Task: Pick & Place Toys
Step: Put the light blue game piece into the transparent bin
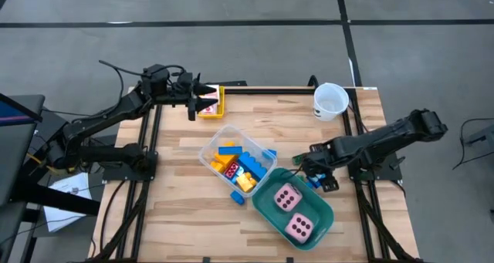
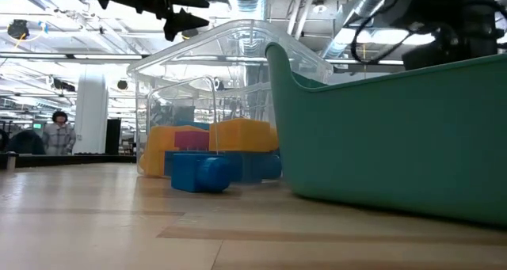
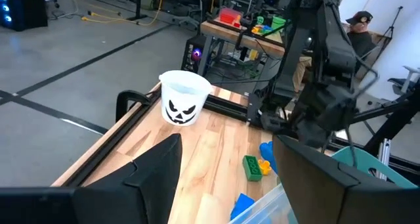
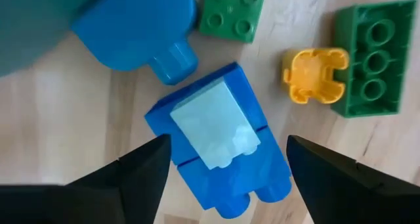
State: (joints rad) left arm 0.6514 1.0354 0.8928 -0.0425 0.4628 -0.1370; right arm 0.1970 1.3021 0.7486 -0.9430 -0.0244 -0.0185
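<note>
The left gripper (image 1: pixel 210 99) hovers spread and empty over the yellow tray (image 1: pixel 214 103). Bricks fill the clear box (image 1: pixel 224 133); 2 dice (image 1: pixel 287 197) lie in the teal tub (image 1: pixel 324 217). The right gripper (image 4: pixel 223 159), fingers wide, straddles a blue brick (image 4: pixel 220 142) without touching it.

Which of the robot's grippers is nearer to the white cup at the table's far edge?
The right. The right gripper hovers over loose bricks just below the white cup, fingers open. The left gripper, also open, sits farther off, across the table's far edge.

No legible text, labels or numbers.
</note>
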